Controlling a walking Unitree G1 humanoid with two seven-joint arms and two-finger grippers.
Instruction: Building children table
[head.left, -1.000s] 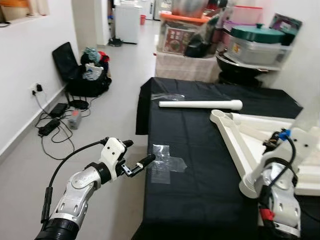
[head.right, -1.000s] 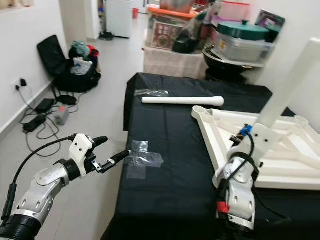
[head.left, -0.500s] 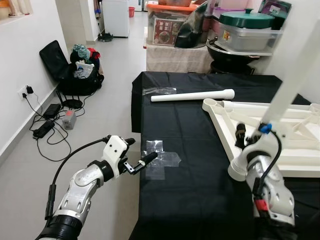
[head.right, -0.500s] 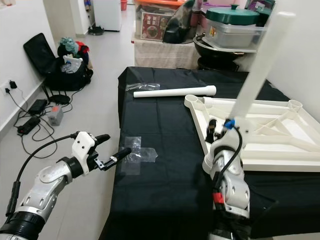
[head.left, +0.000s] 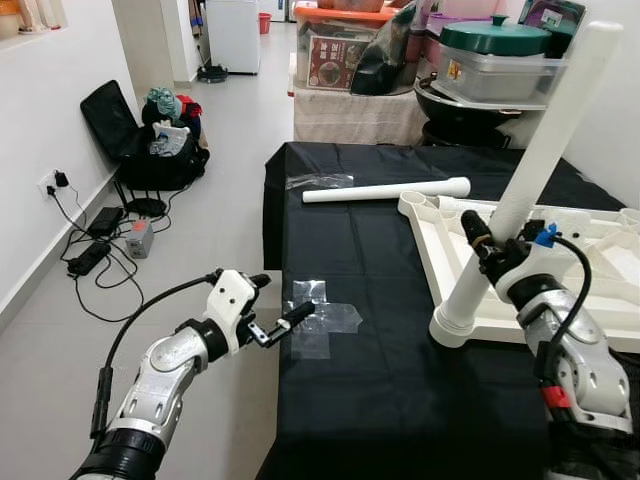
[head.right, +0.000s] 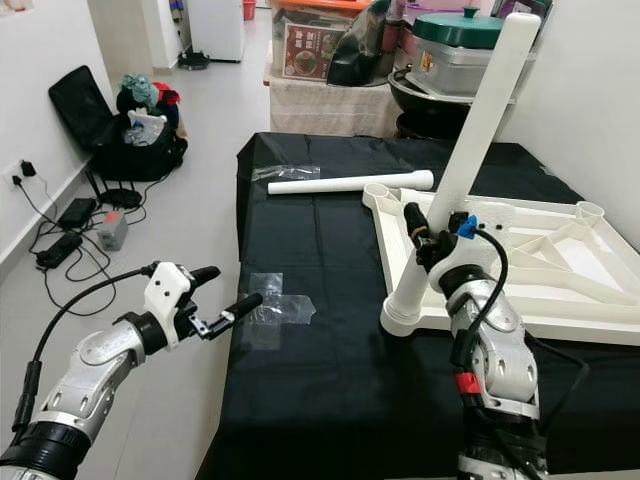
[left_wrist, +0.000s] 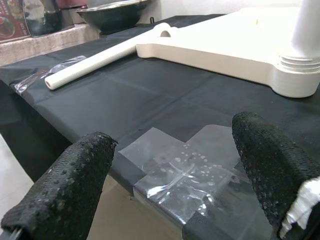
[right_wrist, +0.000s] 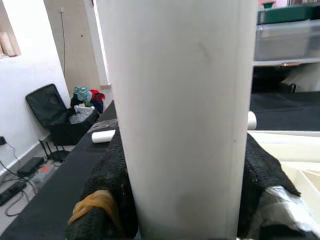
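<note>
White table leg (head.left: 530, 170), standing tilted in the upturned frame's (head.left: 600, 290) corner socket, is clamped by the right gripper (head.left: 487, 250). Left gripper (left_wrist: 172, 185) hovers wide apart over clear tape (left_wrist: 185, 175) at the tabletop (head.left: 400, 380) edge.

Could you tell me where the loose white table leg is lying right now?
The loose white leg lies flat on the black-covered table at its far side, just beyond the upturned white tabletop, next to a crumpled plastic wrapper.

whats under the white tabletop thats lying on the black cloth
The black cloth covers whatever supports the upturned white tabletop, so that surface is hidden. A table leg, gripped by the right gripper, stands tilted in the near corner socket.
</note>
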